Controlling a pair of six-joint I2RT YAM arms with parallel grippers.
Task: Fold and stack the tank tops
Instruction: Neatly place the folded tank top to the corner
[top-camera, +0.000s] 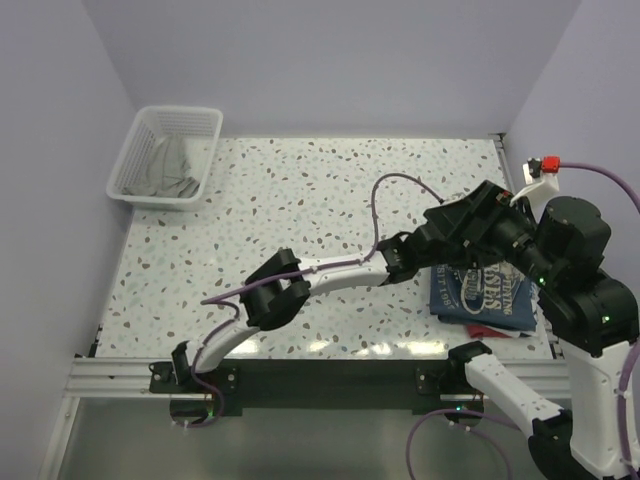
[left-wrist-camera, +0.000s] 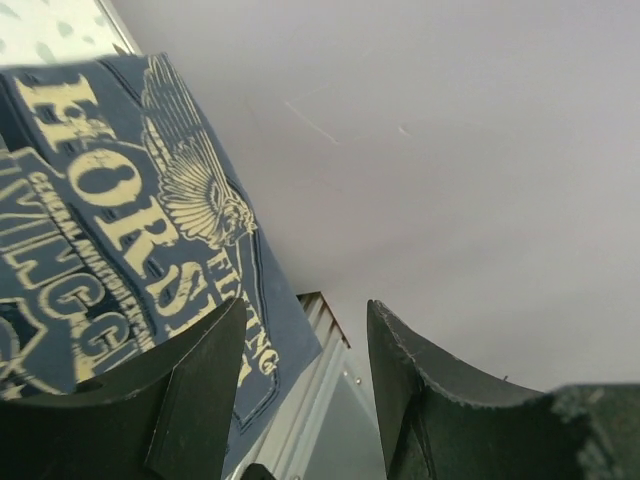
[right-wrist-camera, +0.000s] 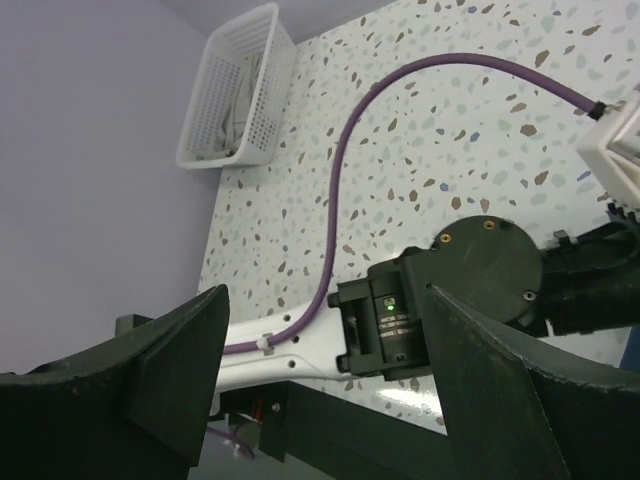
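A folded slate-blue tank top (top-camera: 488, 295) with pale lettering lies at the table's near right corner. It fills the left of the left wrist view as the blue tank top (left-wrist-camera: 110, 200). My left gripper (left-wrist-camera: 305, 312) is open and empty just past the top's edge, touching no cloth. In the top view its fingers are hidden under the right arm, and only the left wrist (top-camera: 398, 257) shows. My right gripper (right-wrist-camera: 327, 295) hangs open and empty above that wrist. A pale cloth (top-camera: 170, 165), perhaps the white tank top, lies in the basket.
The white mesh basket (top-camera: 135, 165) stands at the far left corner and shows again in the right wrist view as the basket (right-wrist-camera: 262, 60). A purple cable (top-camera: 395, 185) loops over the middle of the table. A small red piece (top-camera: 490, 330) pokes out at the blue top's near edge.
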